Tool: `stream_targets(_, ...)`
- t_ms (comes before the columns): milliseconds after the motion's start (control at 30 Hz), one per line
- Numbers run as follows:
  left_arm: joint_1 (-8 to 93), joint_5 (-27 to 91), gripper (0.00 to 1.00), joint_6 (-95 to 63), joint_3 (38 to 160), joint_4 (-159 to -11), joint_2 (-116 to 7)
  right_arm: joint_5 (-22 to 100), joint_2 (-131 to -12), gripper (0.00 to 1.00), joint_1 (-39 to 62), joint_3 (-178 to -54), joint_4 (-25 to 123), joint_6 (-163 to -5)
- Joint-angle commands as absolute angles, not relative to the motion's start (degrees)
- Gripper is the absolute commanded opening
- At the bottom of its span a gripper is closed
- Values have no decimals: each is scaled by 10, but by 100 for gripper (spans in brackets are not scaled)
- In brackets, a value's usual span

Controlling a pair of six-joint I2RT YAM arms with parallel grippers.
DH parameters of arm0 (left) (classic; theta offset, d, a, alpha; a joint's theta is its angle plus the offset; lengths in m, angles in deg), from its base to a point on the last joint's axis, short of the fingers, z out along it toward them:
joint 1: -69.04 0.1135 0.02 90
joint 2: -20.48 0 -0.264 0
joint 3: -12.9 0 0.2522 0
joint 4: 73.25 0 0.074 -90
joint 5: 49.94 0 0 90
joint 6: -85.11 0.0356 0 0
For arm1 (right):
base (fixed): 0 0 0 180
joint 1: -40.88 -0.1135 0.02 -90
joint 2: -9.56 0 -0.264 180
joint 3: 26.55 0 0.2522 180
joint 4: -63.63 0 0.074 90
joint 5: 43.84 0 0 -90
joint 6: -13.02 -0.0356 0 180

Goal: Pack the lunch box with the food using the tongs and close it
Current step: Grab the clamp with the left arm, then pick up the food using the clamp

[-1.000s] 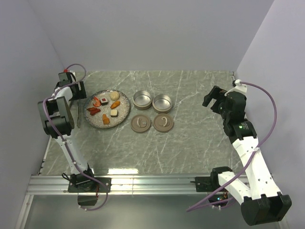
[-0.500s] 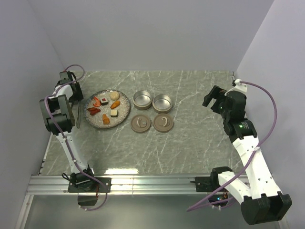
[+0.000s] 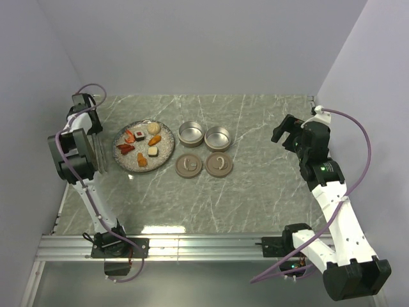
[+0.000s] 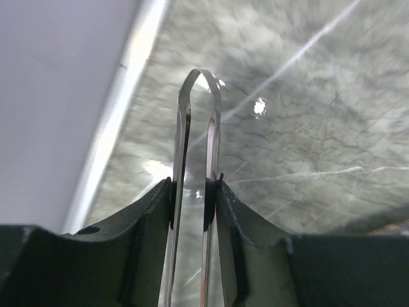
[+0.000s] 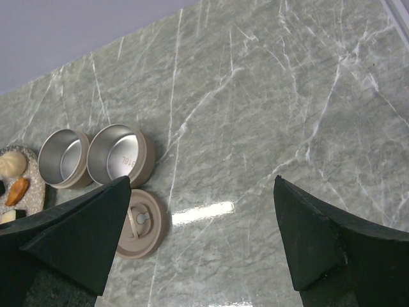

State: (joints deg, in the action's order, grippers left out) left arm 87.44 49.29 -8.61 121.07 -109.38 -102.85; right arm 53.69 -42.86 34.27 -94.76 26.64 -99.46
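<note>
The slender metal tongs (image 4: 181, 134) stand between my left gripper's (image 4: 192, 201) finger pads, which press on both thin arms; the bend points away from the wrist. From above, the left gripper (image 3: 94, 131) is at the table's far left with the tongs (image 3: 99, 153) under it, left of the plate. The food (image 3: 153, 151), several small orange, red, tan and white pieces, lies on the speckled plate (image 3: 167, 148). The lunch box is two open round tins (image 3: 191, 133) (image 3: 218, 137) with their lids (image 3: 188, 165) (image 3: 219, 164) in front. My right gripper (image 5: 202, 180) hangs open and empty at the right.
The left wall runs close beside the left arm. In the right wrist view the tins (image 5: 118, 155), one lid (image 5: 137, 222) and the plate's edge (image 5: 32, 188) sit at the left. An aluminium rail (image 3: 204, 243) lines the near edge.
My left gripper has closed on the tongs and shifted a little left and back, and the tongs moved left with it. The right arm has not moved.
</note>
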Motion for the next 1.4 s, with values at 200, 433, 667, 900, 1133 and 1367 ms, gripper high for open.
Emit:
stream_targets(200, 880, 498, 38, -103, 1212, -1082, -875, 529, -438, 99, 338, -991, 293, -994)
stream_targets(433, 878, 474, 38, -117, 1203, -1076, -785, 527, -440, 99, 337, -1001, 304, -990)
stream_targets(667, 834, 473, 36, -108, 1148, -1056, -700, 522, -441, 99, 338, -1002, 320, -989)
stream_targets(900, 788, 489, 35, -106, 1175, -1075, -664, 514, -443, 99, 338, -1015, 319, -983)
stream_targets(1133, 724, 503, 35, -126, 1163, -1064, -645, 517, -423, 99, 338, -1011, 313, -984)
stream_targets(1367, 662, 530, 36, -175, 1159, -1017, -649, 520, -410, 99, 338, -1014, 297, -968)
